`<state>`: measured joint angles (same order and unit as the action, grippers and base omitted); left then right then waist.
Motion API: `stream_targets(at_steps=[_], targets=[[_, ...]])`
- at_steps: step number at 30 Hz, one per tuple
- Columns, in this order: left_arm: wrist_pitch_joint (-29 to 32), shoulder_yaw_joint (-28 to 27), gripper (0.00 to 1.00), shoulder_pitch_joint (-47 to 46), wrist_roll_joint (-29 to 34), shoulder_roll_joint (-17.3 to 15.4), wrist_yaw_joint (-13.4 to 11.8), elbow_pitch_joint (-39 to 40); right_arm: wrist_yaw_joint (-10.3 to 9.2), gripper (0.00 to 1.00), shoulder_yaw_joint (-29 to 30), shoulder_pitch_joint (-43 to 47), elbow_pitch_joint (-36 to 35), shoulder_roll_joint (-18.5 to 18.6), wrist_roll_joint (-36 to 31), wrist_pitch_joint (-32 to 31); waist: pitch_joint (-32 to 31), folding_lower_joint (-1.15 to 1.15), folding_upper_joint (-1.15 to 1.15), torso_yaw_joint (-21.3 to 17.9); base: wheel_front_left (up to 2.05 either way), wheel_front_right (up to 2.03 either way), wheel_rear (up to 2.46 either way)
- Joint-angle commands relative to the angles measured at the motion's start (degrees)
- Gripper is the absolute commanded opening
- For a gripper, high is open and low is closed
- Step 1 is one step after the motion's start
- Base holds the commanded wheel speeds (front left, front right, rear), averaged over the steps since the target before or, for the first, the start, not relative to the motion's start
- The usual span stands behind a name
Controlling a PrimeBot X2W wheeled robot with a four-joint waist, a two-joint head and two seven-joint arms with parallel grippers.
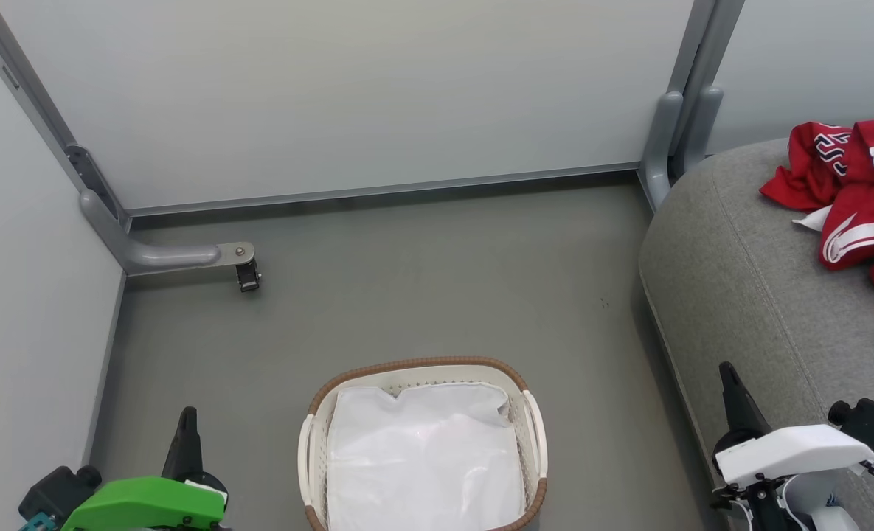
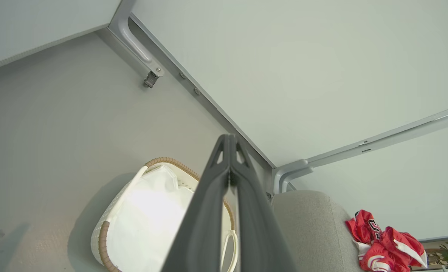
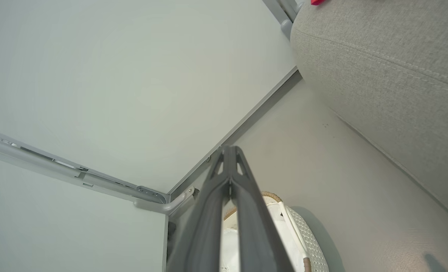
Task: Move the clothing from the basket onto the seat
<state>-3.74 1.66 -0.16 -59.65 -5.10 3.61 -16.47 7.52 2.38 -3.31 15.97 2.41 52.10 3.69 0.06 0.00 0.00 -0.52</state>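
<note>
Head view, and here is the layout: pale grey partition panels (image 1: 348, 96) wall off the back and left, and a grey floor (image 1: 422, 280) runs between them. On the right sits the seat (image 1: 746, 280), a big grey cushion with stitched seams, its rounded corner tucked close to the panel frame.

Down at bottom centre is the basket (image 1: 414, 366), standing on the floor well apart from the seat, brown woven rim curving round the far side and white handles at each flank. Inside it, just the white liner (image 1: 422, 457), lying slack and crumpled.

And the clothing (image 1: 857, 192)? It's up on the seat, a red heap with white panels and navy-and-white numerals, running off the right edge of the picture. The left wrist view catches the same heap (image 2: 386, 241) on the cushion.

Now the arms. The left pincer (image 1: 188, 414) sits low left over the floor, beside the basket, and its wrist view shows the two dark fingers pressed together, tip to tip, nothing between them. The right pincer (image 1: 728, 376) hangs low right against the seat's front edge, also pressed together and holding nothing.

Smallest of all, a little caster foot (image 1: 248, 274) on the frame's bracket at the left.
</note>
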Motion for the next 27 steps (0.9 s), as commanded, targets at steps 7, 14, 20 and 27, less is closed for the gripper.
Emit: stream_targets(at_steps=[7, 14, 20, 27], targets=[[1.5, -1.5, 0.0, -2.3, -4.8, 0.2, 1.0, 1.1, -0.02, 0.0, 0.8, -1.6, -1.0, 0.4, 5.9, -1.5, 0.0, 0.0, 0.0, 0.1, 0.0, 0.0, 0.0], [2.6, -2.4, 0.0, -2.8, -8.3, 0.4, 1.3, 1.2, -0.02, 0.0, 1.2, -1.8, -1.2, 0.4, 10.3, -2.7, 0.0, 0.0, 0.0, 0.1, 0.0, 0.0, 0.0], [3.6, -3.1, 0.0, -3.3, -11.3, 0.7, 1.6, 1.4, -0.03, 0.0, 1.6, -2.0, -1.3, 0.4, 13.9, -3.6, 0.0, 0.0, 0.0, 0.1, 0.0, 0.0, 0.0], [4.6, -3.9, 0.0, -3.8, -14.5, 0.9, 2.0, 1.6, -0.03, 0.0, 2.0, -2.3, -1.4, 0.5, 17.9, -4.6, 0.0, 0.0, 0.0, 0.2, 0.0, 0.0, 0.0]])
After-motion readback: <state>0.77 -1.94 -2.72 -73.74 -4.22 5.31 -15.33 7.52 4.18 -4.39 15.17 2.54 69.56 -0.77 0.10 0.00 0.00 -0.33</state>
